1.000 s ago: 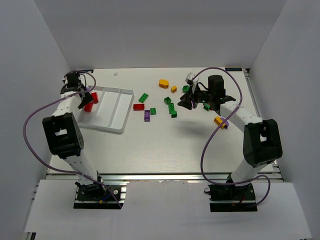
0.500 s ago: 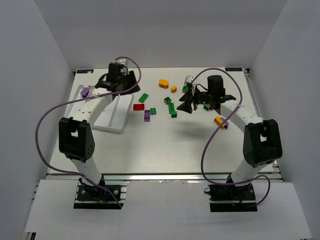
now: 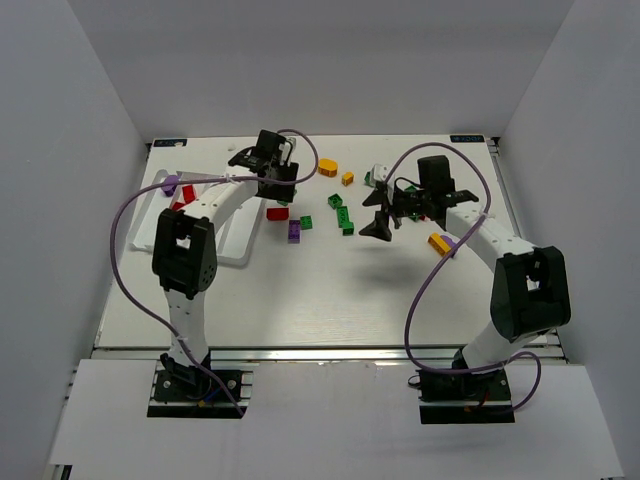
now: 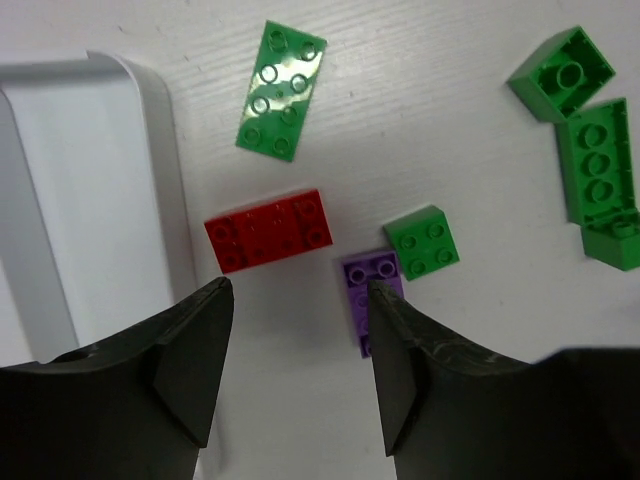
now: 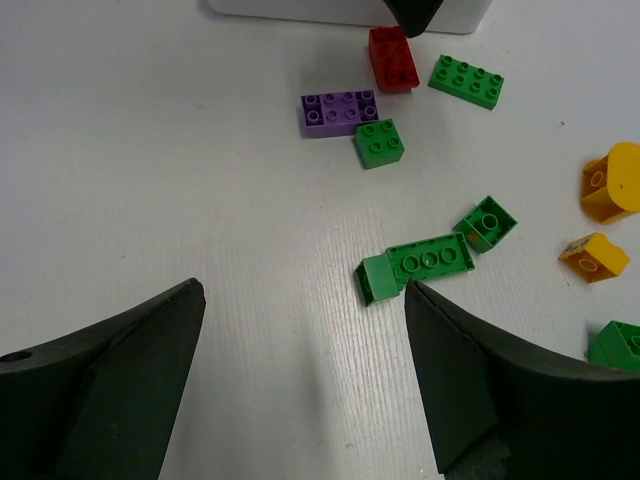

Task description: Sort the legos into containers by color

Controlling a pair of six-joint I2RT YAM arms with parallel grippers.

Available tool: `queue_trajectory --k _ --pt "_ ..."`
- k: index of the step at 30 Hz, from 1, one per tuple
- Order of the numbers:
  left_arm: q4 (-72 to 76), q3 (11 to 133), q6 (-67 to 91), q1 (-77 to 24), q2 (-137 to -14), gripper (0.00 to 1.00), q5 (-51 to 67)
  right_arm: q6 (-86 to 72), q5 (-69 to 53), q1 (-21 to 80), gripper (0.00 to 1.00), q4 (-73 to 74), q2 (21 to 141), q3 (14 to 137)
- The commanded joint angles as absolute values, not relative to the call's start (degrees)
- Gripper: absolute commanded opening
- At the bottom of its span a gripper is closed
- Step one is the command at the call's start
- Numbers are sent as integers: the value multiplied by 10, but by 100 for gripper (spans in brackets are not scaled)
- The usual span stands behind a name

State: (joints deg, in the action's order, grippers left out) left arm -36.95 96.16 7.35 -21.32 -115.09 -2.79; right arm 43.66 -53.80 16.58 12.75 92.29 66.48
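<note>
Three pale walls (image 3: 320, 60) enclose a white table (image 3: 300, 290) strewn with legos (image 3: 294, 231).

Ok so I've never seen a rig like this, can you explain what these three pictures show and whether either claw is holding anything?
These are two robot arms, the left arm and the right arm, bolted at the near edge of a white table. The wide picture comes from a fixed camera above and behind them. The other two come from cameras on the wrists, looking down past each arm's own dark fingers. Toy bricks lie loose on the table: a red brick, a purple brick, several green bricks and orange-yellow bricks. A white tray with long compartments sits at the left. The left gripper and the right gripper both hover with jaws apart, holding nothing.
</note>
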Motion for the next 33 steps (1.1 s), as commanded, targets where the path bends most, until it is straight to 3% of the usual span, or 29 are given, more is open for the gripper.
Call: queue_trajectory --k 1,11,12,13,15,20,22,33 --pt "-424 1034 15 -214 -1173 66 -57 449 -546 156 86 130 906 654" --pt "-420 1029 -65 -214 -1218 67 -44 421 -551 147 86 118 923 663" --pt "-418 1027 -70 -214 -1219 69 -41 422 -550 147 86 120 924 664" --pt "-411 1025 -77 -214 -1218 77 -33 428 -549 146 86 127 925 665" --pt "-395 1020 -90 -214 -1217 80 -19 432 -548 142 86 151 939 680" --pt "-371 976 -109 -215 -1221 72 20 424 -545 138 89 160 956 696" --pt "-372 976 -117 -215 -1232 62 18 420 -546 139 89 162 961 700" --pt "-350 975 -130 -221 -1232 64 -12 407 -549 139 89 168 972 710"
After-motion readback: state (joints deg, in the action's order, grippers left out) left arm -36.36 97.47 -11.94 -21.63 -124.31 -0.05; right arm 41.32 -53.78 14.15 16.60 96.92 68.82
